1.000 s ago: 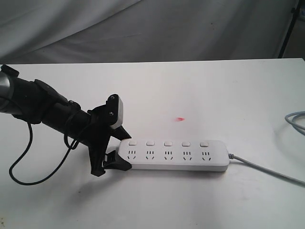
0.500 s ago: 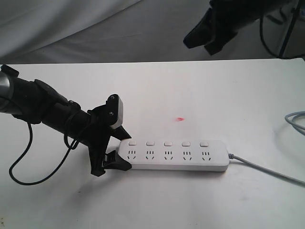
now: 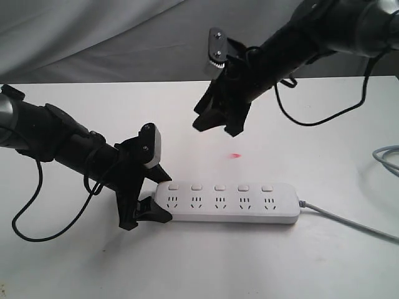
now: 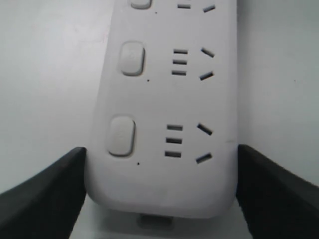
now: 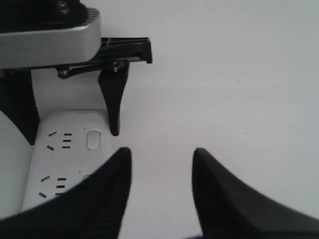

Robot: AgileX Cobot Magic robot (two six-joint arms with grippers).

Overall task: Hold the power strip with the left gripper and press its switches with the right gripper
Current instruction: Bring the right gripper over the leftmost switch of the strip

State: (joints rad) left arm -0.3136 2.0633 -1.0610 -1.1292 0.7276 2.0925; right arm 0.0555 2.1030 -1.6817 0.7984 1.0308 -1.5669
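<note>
1. The strip lies flat on the white desk, low and a little right of centre in the exterior view, with its length running left to right.
2. Its five switches sit in a row along the far edge, one above each socket set.
3. A grey cord leaves the strip's right end and runs off toward the lower right of the frame.
4. The left tool reaches in from the left of the frame. It holds the strip's left end, with one black finger against each long side; the left wrist view shows both fingers flush to the white plastic.
5. The right tool hangs in the air in the upper middle of the frame, above the desk and well apart from the strip.
6. Its jaws stand apart with nothing between them, as the right wrist view shows.
7. A small red spot lies on the desk between the right tool and the switches.
</note>
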